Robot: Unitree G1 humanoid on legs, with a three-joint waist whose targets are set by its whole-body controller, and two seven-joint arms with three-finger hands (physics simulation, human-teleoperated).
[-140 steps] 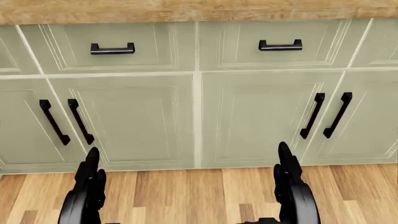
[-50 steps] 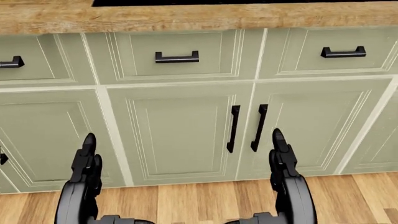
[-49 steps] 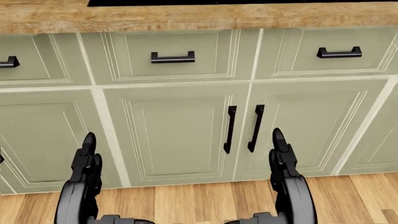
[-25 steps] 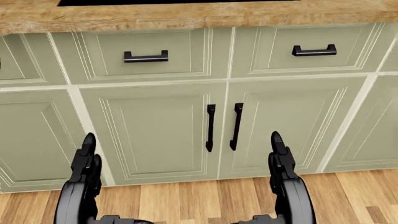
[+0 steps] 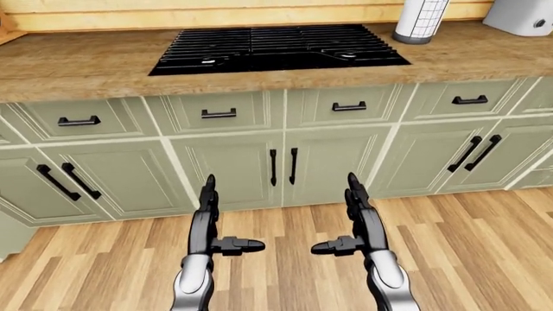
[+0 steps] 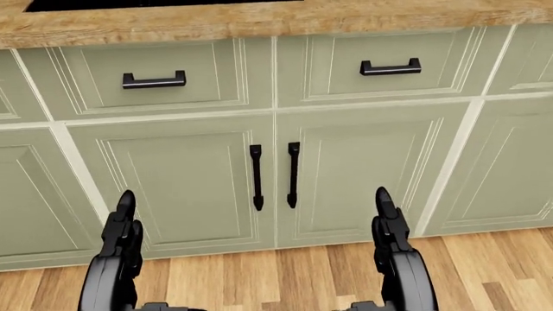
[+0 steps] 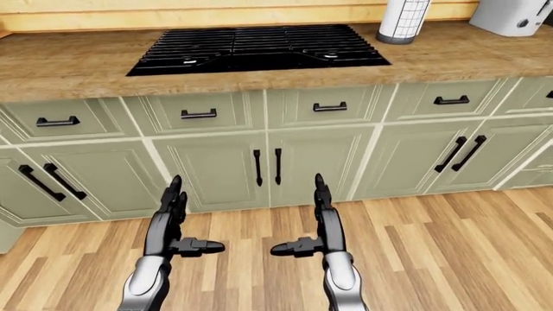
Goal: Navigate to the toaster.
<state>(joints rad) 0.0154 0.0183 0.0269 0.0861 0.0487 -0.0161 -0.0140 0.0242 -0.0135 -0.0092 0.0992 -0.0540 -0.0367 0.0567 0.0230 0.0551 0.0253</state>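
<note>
A pale grey appliance [image 7: 510,15], probably the toaster, is cut off by the top right corner of the right-eye view. It stands on the wooden counter [image 7: 449,52], right of a white gridded cylinder [image 7: 402,19]. My left hand [image 5: 226,217] and right hand [image 5: 339,215] are both open and empty. They are held low over the wood floor with fingers straight and thumbs turned inward. The hands also show in the head view, left [image 6: 121,236] and right [image 6: 389,230], just short of the cabinet doors.
A black cooktop [image 5: 277,46] lies in the counter straight ahead. Sage-green drawers and doors with black handles [image 6: 275,175] run under the counter across every view. Wood plank floor [image 5: 484,246] stretches to the right along the cabinets.
The whole head view has slid left: the paired door handles moved from right of centre to centre, so the camera has moved right along the cabinets. The hands keep their pose.
</note>
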